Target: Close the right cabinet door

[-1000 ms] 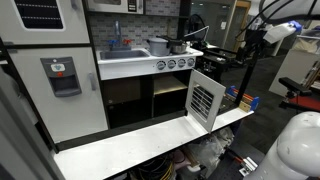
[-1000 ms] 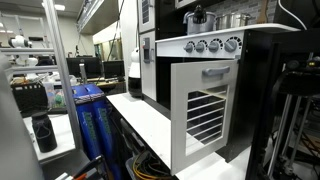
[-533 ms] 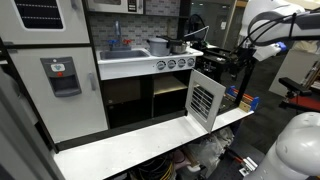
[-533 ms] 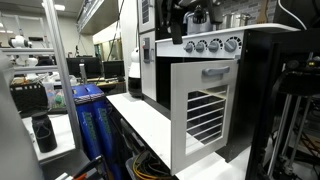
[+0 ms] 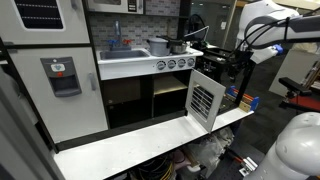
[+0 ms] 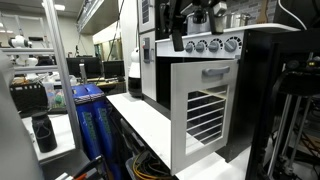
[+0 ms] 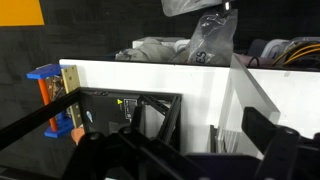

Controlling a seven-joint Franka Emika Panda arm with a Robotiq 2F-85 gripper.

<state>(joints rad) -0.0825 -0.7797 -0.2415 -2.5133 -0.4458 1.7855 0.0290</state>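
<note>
The right cabinet door (image 5: 205, 100) is a small white-framed door with horizontal slats. It stands swung open from the toy oven, out over the white table (image 5: 130, 148). In an exterior view it faces the camera (image 6: 204, 112). In the wrist view its top edge and slats (image 7: 222, 125) show from above. My gripper (image 5: 243, 58) hangs high to the right of the door, apart from it. In an exterior view it sits above the knobs (image 6: 180, 28). Its dark fingers (image 7: 185, 155) are spread and empty.
A tall white fridge door with a grey dispenser (image 5: 62, 76) stands at the left. A sink counter with a row of knobs (image 5: 176, 63) and pots tops the oven. Blue bins (image 6: 90, 118) and a black rack (image 7: 60, 110) stand beside the table.
The arm has moved mostly downward. The gripper has come down into view above the knobs. The door has not moved.
</note>
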